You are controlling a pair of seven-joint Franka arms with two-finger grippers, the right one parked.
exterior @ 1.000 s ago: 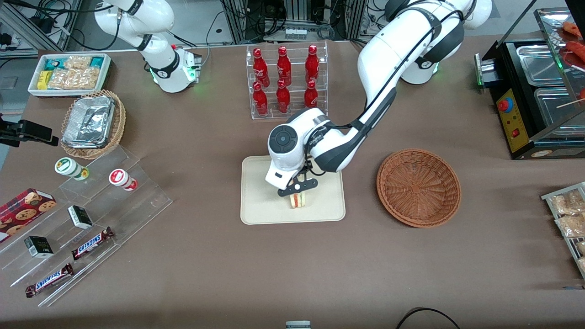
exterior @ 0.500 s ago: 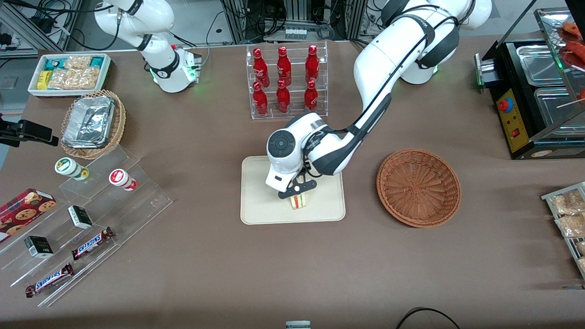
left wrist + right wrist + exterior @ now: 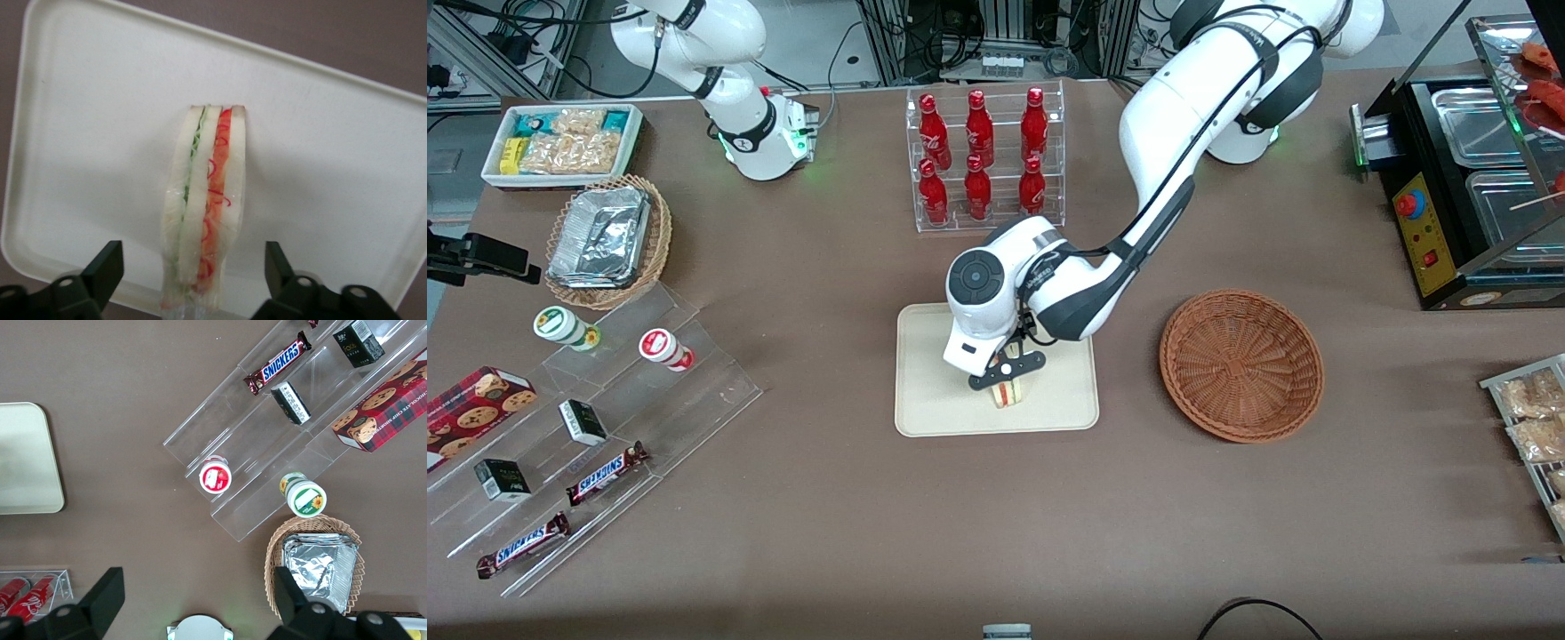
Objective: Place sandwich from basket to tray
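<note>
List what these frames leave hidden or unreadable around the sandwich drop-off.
- Front view: the gripper and the wrist above it cover most of the sandwich and part of the tray.
- Left wrist view: the sandwich's near end runs off the frame edge; the open fingers stand clear of it.
- Basket: looks empty.

It looked like a robotics lab got up as a snack shop: a brown-covered desk carried a clear rack of red bottles, stepped acrylic shelves of Snickers bars, and a food warmer, with cable-strewn equipment racks along the edge.
</note>
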